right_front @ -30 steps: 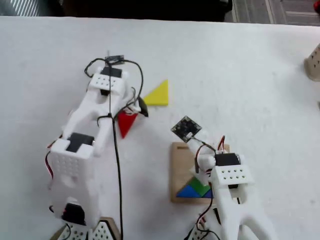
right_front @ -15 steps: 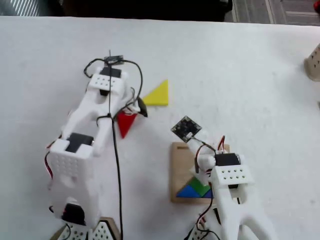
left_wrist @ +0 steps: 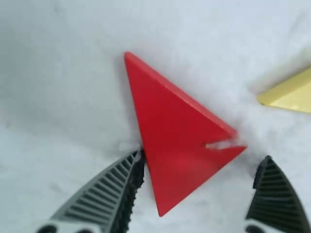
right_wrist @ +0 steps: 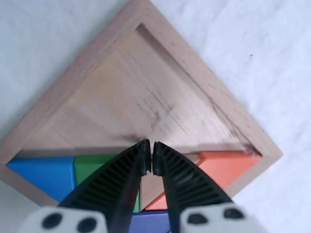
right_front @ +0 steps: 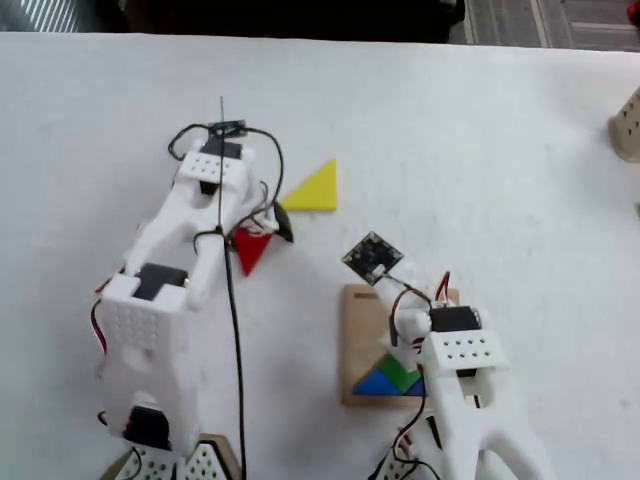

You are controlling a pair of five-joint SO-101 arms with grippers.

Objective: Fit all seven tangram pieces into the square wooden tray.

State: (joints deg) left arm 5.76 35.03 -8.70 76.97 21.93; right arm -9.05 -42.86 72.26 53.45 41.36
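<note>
Partly done: the wooden tray (right_front: 362,335), lower centre of the high view, holds blue (right_wrist: 41,172), green (right_wrist: 90,167) and orange (right_wrist: 223,165) pieces (perhaps a fourth, half hidden); the right claw (right_wrist: 149,158) hangs closed above it; the left claw (left_wrist: 203,160) gapes around the red triangle (left_wrist: 180,136), left of centre; the yellow triangle (right_front: 315,188) lies loose nearby.

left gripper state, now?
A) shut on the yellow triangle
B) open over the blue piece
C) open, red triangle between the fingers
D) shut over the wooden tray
C: in the left wrist view the left gripper has its fingers spread apart, and the red triangle lies between them.
</note>
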